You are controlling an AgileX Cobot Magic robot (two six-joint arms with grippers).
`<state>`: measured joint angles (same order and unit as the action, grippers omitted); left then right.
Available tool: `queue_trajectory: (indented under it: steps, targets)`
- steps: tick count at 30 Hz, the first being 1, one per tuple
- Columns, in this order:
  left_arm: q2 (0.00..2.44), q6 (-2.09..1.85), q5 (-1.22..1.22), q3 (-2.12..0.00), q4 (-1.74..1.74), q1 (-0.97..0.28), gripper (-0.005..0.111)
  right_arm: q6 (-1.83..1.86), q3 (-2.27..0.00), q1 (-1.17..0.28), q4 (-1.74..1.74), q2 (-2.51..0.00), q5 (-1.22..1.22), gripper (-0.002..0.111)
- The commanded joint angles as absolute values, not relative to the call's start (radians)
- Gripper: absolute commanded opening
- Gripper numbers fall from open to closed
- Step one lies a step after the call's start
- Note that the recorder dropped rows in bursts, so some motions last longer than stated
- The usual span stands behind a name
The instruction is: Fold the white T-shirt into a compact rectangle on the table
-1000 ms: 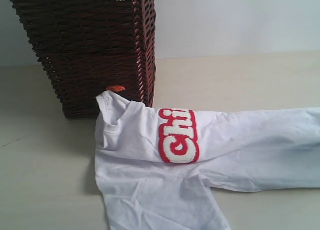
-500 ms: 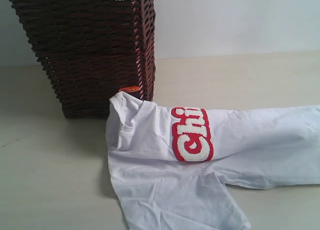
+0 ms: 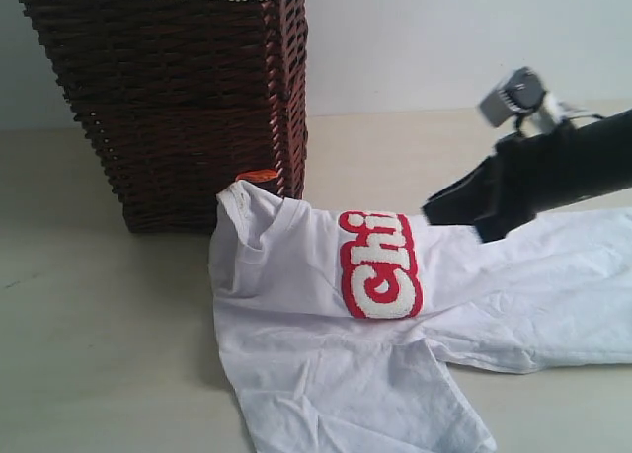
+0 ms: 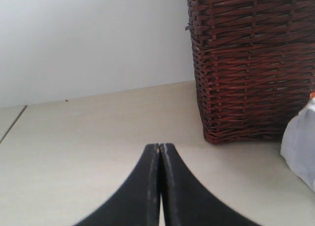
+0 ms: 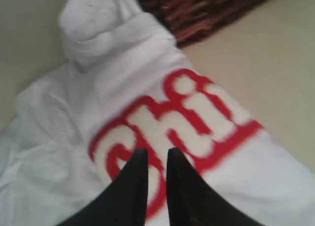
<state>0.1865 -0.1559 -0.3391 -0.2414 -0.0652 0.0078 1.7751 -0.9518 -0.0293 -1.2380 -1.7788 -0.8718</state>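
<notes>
My right pincer (image 3: 434,212) is matte black all over; its two fingers (image 5: 130,191) are smooth blades, broad at the root and tapering to narrow, rounded tips; behind the pincer the black body thickens into a blocky housing (image 3: 553,172); above that housing, further back from the tips, sits a small silver-grey camera block (image 3: 513,91) with a darker face; my left pincer (image 4: 160,147) has the same black tapered fingers, with a fine pale line along each inner edge.
</notes>
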Motion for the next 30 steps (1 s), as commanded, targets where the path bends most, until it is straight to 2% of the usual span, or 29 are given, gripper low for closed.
queue_trajectory:
  steps: [1,7,12,19,30]
  targets:
    - [0.182,-0.154,-0.333,-0.236,-0.065,0.011,0.000,1.754,-0.945,-0.206,-1.326,-1.859,-0.741,0.000]
    - [0.182,-0.154,-0.333,-0.236,-0.065,0.011,0.000,1.601,-0.945,-0.342,-1.333,-1.972,-0.683,0.000]
    - [0.182,-0.154,-0.333,-0.236,-0.065,0.011,0.000,1.508,-0.945,-0.395,-1.300,-2.028,-0.652,0.000]
    - [0.182,-0.154,-0.333,-0.236,-0.065,0.011,0.000,1.294,-0.945,-0.424,-1.074,-2.073,-0.669,0.000]
    - [0.182,-0.154,-0.333,-0.236,-0.065,0.011,0.000,1.244,-0.945,-0.424,-0.958,-1.984,-0.813,0.000]
